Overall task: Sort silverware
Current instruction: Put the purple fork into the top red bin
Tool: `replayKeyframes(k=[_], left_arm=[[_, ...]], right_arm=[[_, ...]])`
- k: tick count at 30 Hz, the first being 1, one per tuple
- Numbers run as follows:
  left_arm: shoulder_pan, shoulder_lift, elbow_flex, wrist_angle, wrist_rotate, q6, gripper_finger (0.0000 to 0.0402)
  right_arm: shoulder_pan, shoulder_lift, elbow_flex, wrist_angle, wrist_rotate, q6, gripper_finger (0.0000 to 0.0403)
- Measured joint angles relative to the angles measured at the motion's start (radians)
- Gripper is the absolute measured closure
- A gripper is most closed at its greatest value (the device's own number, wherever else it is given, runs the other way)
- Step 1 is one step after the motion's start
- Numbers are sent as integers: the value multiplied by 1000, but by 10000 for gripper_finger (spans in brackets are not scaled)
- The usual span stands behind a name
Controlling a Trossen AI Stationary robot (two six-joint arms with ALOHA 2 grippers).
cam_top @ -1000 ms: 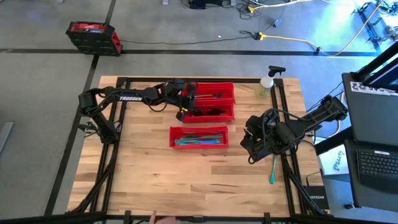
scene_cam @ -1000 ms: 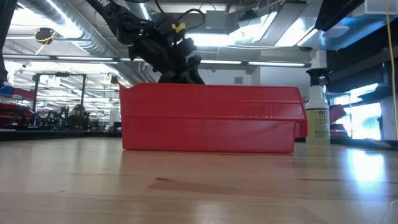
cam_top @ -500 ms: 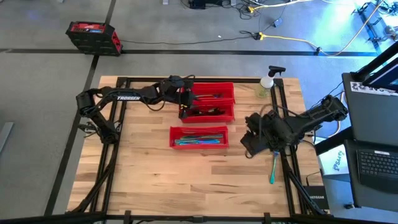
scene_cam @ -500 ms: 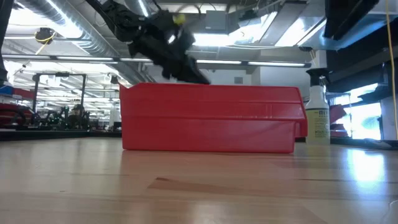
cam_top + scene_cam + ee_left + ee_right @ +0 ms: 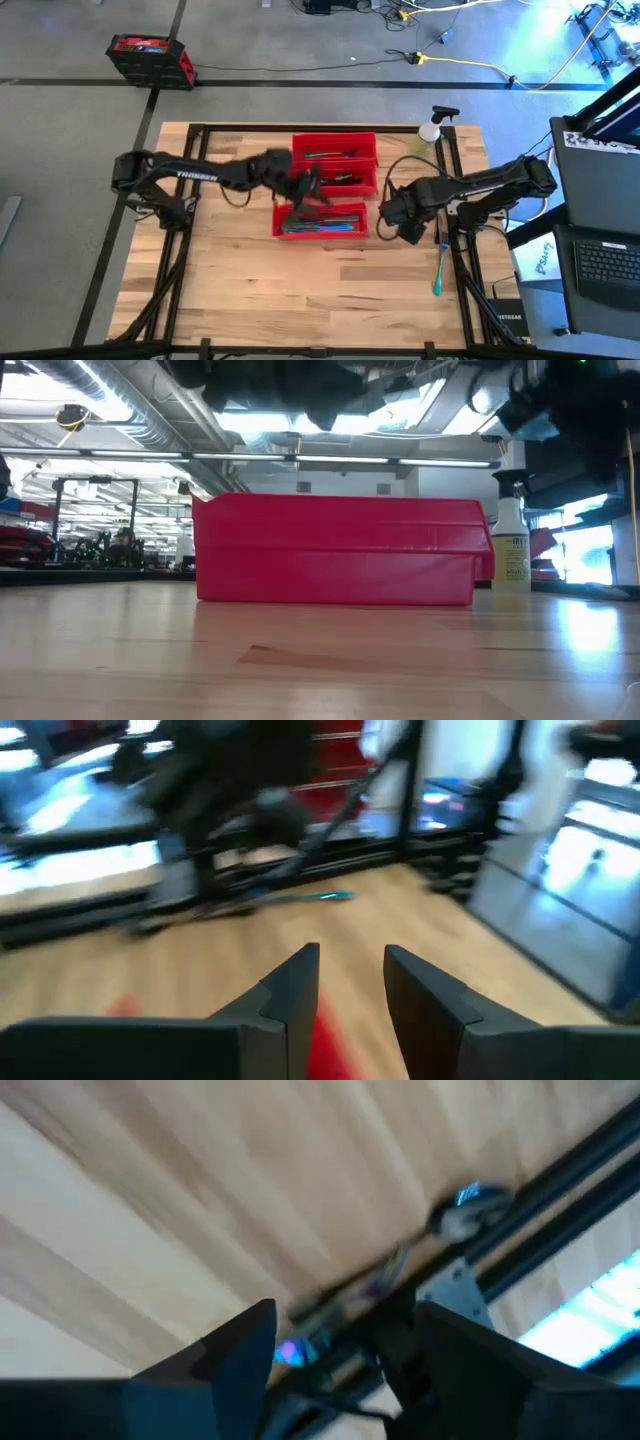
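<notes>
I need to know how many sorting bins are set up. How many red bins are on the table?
3. Two bins sit one behind the other at the table's far middle; the third bin lies alone, nearer the front, under the left gripper. None seems hidden.

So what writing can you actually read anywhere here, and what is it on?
"TROSSEN": white letters on the left arm, just readable in the high view.
Spray bottle label: dark print, too small to read.
Papers right of the table: blue marks, unreadable.
Black-and-red case on the floor: label blurred.
Bins: no text visible.
</notes>
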Motion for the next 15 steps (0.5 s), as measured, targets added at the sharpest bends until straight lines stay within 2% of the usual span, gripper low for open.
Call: replayKeyframes(k=[4, 7, 12, 15], left_arm=[[-145, 0, 0, -2, -32, 86, 300], [-223, 0, 0, 1, -97, 105, 300], [-298, 8, 0, -1, -243, 112, 300], [-315, 18, 0, 5, -278, 82, 300]], right_arm=[[-1, 9, -115, 7, -76, -85, 203], [-17, 26, -188, 1, -162, -111, 213], [-31, 47, -288, 76, -284, -114, 221], [-30, 47, -324, 159, -362, -93, 221]])
